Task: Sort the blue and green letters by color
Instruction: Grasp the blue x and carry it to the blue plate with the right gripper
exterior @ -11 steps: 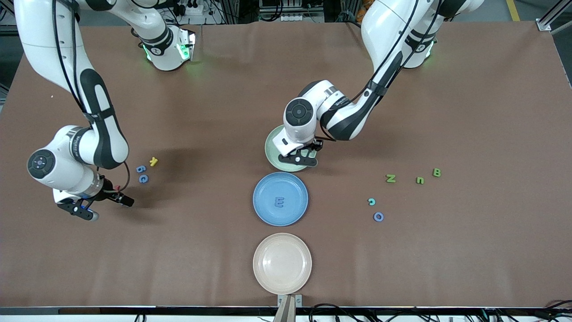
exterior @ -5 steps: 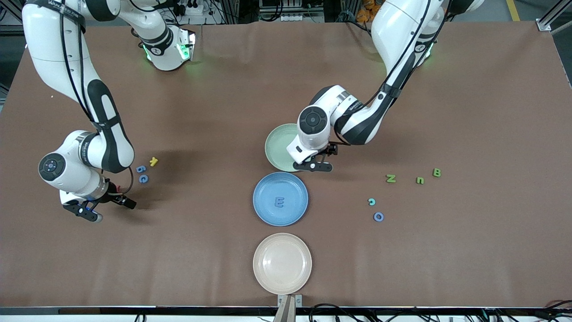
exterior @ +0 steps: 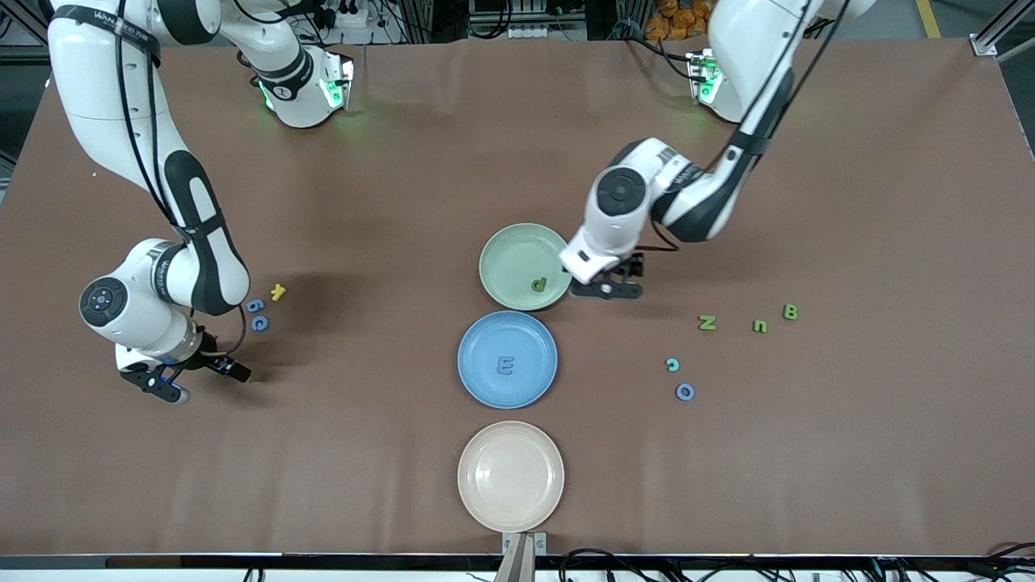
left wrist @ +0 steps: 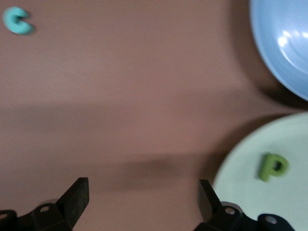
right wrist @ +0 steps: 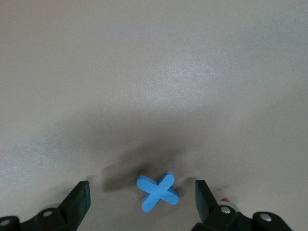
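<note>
Currently the right end effector (exterior: 194, 380) hangs wide open and empty over a blue X (right wrist: 157, 191) on the worktop (exterior: 388, 453). Green P (exterior: 538, 284) lies in the green plate (exterior: 505, 250), blue E (exterior: 505, 366) in the blue plate (exterior: 477, 339). Beside the green plate, the left end effector (exterior: 606, 291) gapes empty.

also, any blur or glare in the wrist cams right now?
Left wrist view: soft motion blur throughout, with highlights on the blue plate; the green letter in the green plate is readable. Right wrist view: sharp, with the blue X casting a soft shadow.
</note>
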Available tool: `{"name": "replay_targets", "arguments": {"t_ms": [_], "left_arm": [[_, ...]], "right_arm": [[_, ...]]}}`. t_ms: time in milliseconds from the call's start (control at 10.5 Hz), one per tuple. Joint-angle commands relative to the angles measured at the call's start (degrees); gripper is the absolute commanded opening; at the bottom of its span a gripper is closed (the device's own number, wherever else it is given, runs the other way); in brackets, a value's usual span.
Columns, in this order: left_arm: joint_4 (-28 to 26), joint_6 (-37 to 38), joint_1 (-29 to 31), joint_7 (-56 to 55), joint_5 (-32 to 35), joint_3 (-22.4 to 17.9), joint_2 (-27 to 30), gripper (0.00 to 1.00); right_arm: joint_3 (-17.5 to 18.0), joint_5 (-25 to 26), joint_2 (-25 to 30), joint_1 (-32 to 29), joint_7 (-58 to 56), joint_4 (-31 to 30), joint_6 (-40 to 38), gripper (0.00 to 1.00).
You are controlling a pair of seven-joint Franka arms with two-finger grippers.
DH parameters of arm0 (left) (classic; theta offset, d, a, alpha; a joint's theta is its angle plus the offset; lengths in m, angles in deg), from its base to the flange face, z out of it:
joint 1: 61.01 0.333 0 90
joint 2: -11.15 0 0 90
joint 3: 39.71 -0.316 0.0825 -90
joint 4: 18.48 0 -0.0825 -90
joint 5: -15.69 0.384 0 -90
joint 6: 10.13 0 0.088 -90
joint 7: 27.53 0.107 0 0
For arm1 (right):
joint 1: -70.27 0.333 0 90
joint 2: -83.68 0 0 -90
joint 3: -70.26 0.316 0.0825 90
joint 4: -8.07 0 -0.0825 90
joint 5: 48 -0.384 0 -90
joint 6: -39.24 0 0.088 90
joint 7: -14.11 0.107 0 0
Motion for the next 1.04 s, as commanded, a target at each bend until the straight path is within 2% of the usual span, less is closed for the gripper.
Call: {"name": "replay_targets", "arguments": {"t_ms": [0, 95, 190, 379, 759, 949], "left_arm": [[-2.1, -1.8, 7.6, -0.7, 5.4, 0.5, 1.4, 1.0], [-2.0, -1.8, 9.9, -0.5, 6.8, 0.5, 1.2, 1.0], [-2.0, -1.8, 11.6, 0.3, 6.7, 0.5, 1.1, 1.0], [-2.1, -1.8, 15.2, 0.2, 6.7, 0.5, 0.9, 1.0], [-2.1, -1.8, 21.2, 5.8, 6.8, 0.5, 0.7, 1.0], [-2.0, -1.8, 23.1, 11.2, 6.8, 0.4, 0.3, 1.0]], "right_arm": [[0.8, -1.1, -0.4, -0.3, -0.3, -0.3, 1.5, 0.46], [0.8, -1.1, -0.4, -0.5, -0.5, -0.5, 1.5, 0.25], [0.8, -1.1, -0.4, -0.5, -0.5, -0.6, 1.5, 0.1], [0.7, -1.0, -0.4, -0.5, -0.6, -1.2, 1.8, 0.0], [1.6, -0.8, 0.9, 0.2, -0.4, 0.9, 0.5, 0.0], [1.7, -1.0, 1.1, 1.2, 1.1, 3.9, -3.6, 0.0]]}}
